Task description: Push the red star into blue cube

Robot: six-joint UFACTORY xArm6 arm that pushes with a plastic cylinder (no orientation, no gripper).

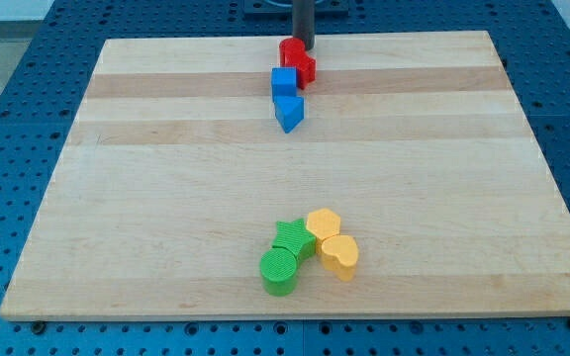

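Observation:
My tip [304,47] is at the view's top centre, right behind a red cluster. The cluster looks like two red blocks: one [289,49] just left of the tip, and one [305,68] just below it that seems to be the red star. Their shapes are hard to make out. The blue cube [283,82] sits directly below and left of the red blocks and touches them. A blue wedge-shaped block [288,113] lies just below the cube.
Near the view's bottom centre is a tight group: a green star [292,235], a green cylinder [279,270], a yellow hexagon [323,223] and a yellow heart [340,255]. The wooden board [146,178] lies on a blue perforated table.

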